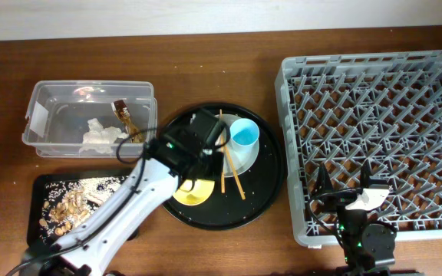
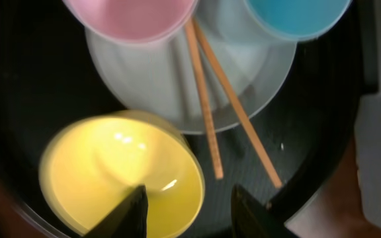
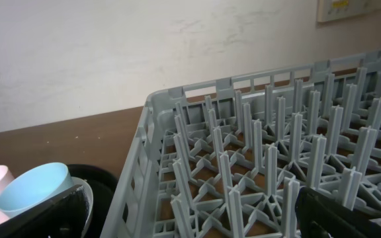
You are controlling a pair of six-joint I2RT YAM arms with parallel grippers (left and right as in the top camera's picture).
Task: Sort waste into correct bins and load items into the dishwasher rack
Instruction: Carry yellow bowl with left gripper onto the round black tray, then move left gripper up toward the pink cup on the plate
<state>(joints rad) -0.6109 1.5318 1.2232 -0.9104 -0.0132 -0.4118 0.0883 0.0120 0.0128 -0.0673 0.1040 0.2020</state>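
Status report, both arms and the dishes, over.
Left gripper open above yellow bowl rim. Right gripper open, empty, over dishwasher rack corner. Nothing racked yet; chopsticks lie close beside bowl.

Yellow bowl [image 2: 121, 175] glossy, likely plastic; chopsticks [image 2: 204, 106] matt bare wood; dishwasher rack [image 3: 132, 185] matt grey plastic.

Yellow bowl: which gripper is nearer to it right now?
Left. The left gripper is directly above the rim of the yellow bowl on the round black tray. The right gripper is far off, over the dishwasher rack at its corner nearest the tray.
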